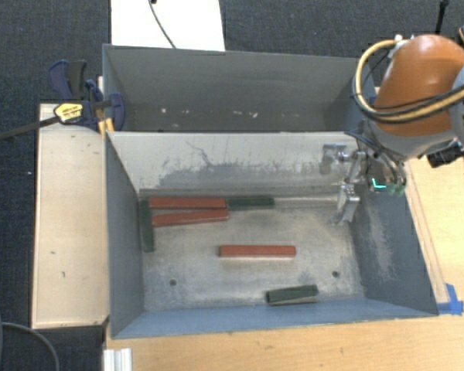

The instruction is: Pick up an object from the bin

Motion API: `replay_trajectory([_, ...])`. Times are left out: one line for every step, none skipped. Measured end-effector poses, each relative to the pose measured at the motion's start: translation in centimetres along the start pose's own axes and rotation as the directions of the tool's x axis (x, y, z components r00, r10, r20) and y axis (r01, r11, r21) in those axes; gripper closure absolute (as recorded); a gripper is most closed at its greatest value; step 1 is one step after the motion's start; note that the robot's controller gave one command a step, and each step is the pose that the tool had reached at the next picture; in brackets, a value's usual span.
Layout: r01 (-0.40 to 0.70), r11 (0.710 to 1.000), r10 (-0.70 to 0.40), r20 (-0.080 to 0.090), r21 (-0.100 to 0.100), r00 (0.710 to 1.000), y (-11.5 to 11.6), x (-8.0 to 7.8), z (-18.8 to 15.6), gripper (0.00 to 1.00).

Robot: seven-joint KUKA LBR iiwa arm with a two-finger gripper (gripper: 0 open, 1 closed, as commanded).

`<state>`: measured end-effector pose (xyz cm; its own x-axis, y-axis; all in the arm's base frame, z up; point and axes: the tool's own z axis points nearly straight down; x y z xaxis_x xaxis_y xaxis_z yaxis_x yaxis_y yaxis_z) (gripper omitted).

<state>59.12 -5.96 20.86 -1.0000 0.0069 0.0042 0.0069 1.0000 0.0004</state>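
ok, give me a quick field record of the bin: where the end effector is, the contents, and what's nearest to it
end effector: low in the back right of the bin, over bare floor
red pair: two red bars side by side, back left
centre red bar: alone, mid floor
back green bar: at the back wall, right of the red pair
left green bar: along the left wall
front green bar: near the front wall
nearest to end effector: back green bar and centre red bar, both clear of it
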Motion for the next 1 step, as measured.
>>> replay_trajectory([0.08, 0.997, -0.08, 0.014, 0.003, 0.997, -1.68, 5.42, -7.44, 0.0])
